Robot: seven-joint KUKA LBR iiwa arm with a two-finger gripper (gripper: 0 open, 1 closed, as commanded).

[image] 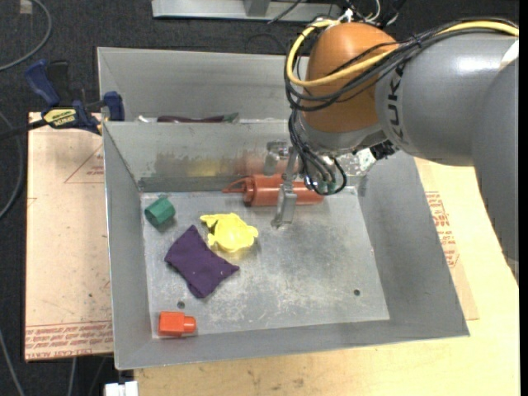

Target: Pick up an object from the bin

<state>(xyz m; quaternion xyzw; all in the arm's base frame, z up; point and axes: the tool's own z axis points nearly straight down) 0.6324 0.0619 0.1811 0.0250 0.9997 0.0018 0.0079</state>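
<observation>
My gripper [285, 214] hangs low at the back of the bin, under the arm's orange dome. Right behind it an orange-red bottle-shaped thing [266, 190] lies on its side along the back wall, its narrow end pointing left; part of it is hidden by the gripper. Whether the gripper touches it I cannot tell. A crumpled yellow thing [228, 233] lies on the floor just left of and in front of the gripper.
A purple cloth [199, 261] lies beside the yellow thing, partly under it. A green block [160, 211] sits at the left wall and a small orange block [176, 324] at the front left corner. The bin's front right is bare floor.
</observation>
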